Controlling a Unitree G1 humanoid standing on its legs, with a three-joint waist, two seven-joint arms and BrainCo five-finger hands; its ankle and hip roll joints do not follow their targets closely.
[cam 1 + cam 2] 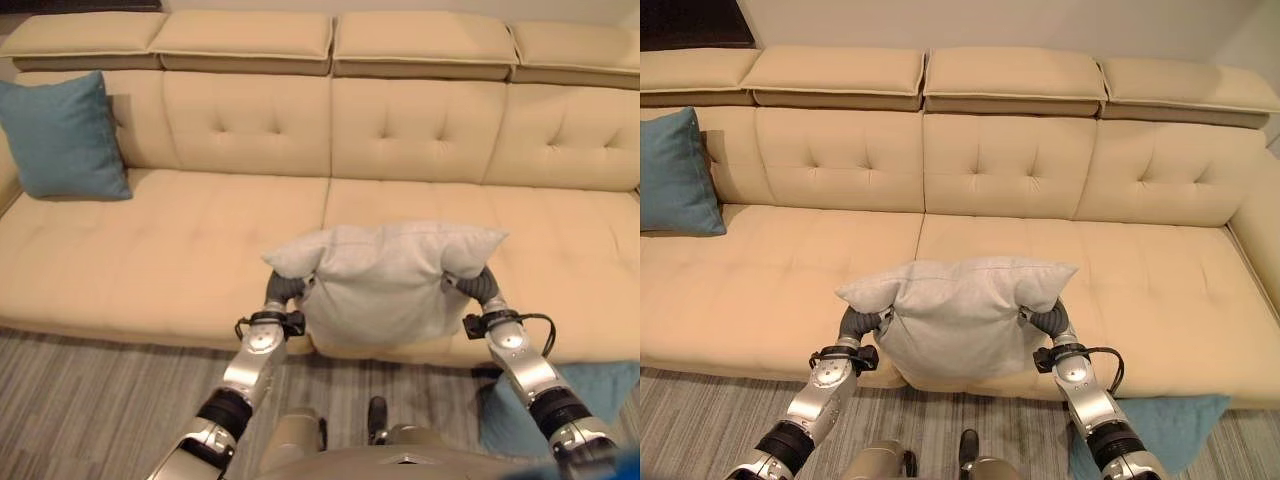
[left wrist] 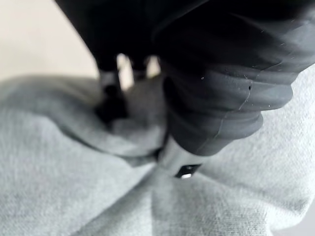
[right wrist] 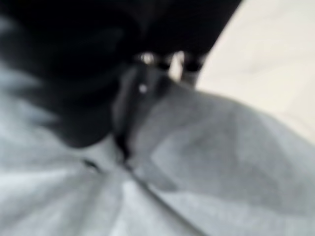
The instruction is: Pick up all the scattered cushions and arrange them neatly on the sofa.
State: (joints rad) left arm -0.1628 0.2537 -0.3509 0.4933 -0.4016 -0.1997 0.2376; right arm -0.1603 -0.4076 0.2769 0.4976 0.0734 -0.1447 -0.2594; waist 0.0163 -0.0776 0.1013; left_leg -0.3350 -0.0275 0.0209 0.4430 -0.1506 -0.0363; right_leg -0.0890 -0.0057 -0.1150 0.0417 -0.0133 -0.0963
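We hold the grey cushion (image 1: 385, 280) between both hands over the sofa's (image 1: 170, 250) front edge, left robot hand (image 2: 172, 152) and right robot hand (image 3: 123, 128) each pinching an upper corner. If either pinch slips, it could sag onto the floor beside the blue cushion (image 1: 1170, 425).

Head pair: we look down and forward from above our arms at the beige sofa (image 1: 200, 240); both eyes share it and the grey cushion (image 1: 960, 320), seen from slightly offset spots. Wrist cameras: each looks along its own hand from very close, pressed up against the same grey cushion's fabric.
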